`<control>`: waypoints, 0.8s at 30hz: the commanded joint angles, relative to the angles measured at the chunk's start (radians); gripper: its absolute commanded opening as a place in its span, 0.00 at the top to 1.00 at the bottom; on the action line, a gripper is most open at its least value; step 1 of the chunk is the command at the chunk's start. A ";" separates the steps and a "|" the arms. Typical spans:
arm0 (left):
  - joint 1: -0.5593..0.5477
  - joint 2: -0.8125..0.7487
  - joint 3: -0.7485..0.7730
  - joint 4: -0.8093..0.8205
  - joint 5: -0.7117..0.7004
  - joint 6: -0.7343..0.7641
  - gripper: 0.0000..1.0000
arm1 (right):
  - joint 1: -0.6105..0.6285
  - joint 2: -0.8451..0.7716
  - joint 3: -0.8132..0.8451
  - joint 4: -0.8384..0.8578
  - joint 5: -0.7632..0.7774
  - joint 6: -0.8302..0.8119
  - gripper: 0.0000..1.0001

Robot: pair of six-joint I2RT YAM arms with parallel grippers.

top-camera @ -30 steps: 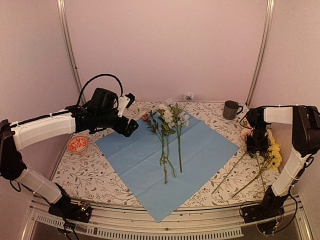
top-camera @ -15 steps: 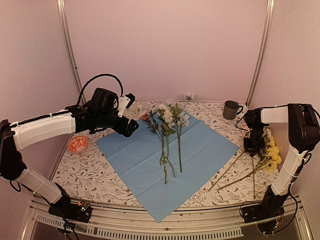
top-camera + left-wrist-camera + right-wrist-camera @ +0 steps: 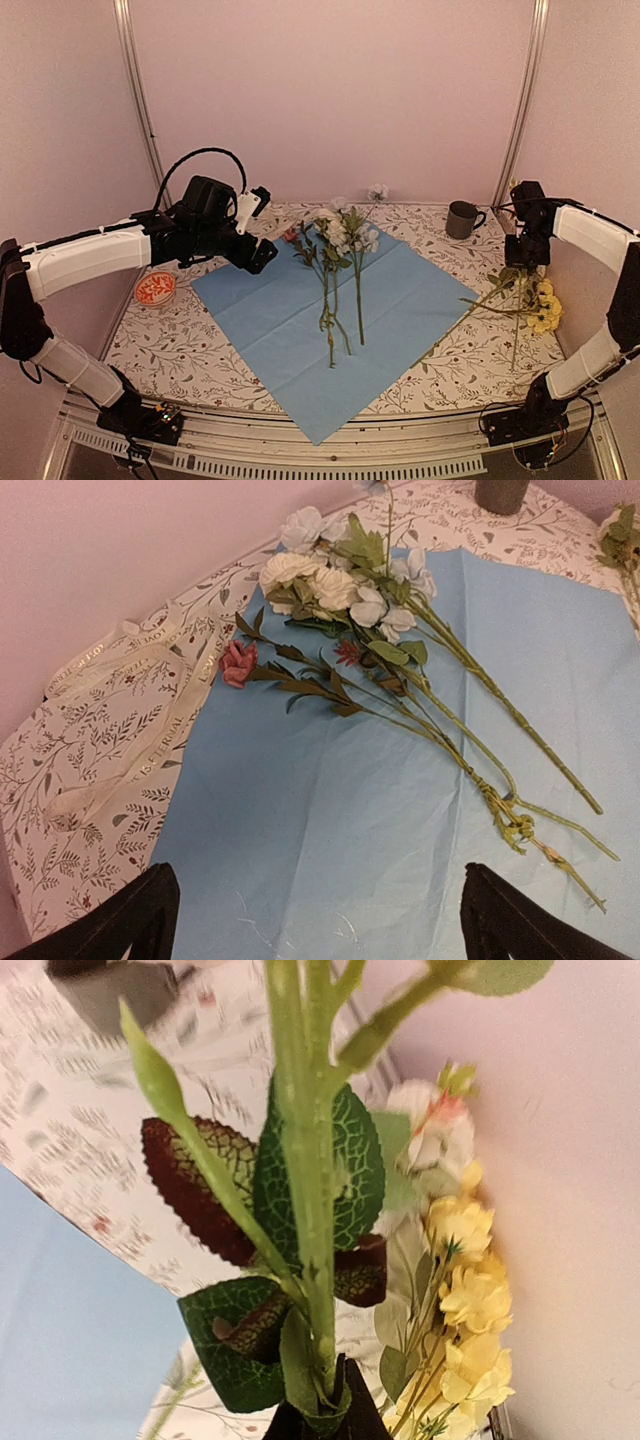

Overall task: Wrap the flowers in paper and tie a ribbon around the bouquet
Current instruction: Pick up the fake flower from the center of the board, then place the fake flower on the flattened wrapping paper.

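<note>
A light blue sheet of paper (image 3: 400, 300) lies diamond-wise on the table. Several flowers (image 3: 338, 245) with white and pink blooms rest on its far half, also seen in the left wrist view as flowers (image 3: 390, 630) on the paper (image 3: 330, 810). My left gripper (image 3: 262, 255) hovers open over the paper's left corner, nothing between its fingers (image 3: 140, 920). The cream ribbon (image 3: 130, 680) lies loose on the cloth beside the paper. My right gripper (image 3: 527, 255) is raised at the far right, shut on a leafy green flower stem (image 3: 312, 1190) that hangs down toward the table.
More flowers with yellow blooms (image 3: 545, 305) lie by the right edge, under my right gripper. A dark mug (image 3: 461, 218) stands at the back right. A small red dish (image 3: 155, 288) sits at the left edge. The tablecloth (image 3: 190, 350) has a leaf print.
My right gripper shut on a stem in the right-hand pile and rose toward the back, lifting that flower off the table. The left arm stayed still.
</note>
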 commanded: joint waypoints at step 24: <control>-0.011 0.006 -0.013 0.003 -0.010 0.013 0.01 | 0.463 0.005 0.144 0.621 -0.978 0.295 1.00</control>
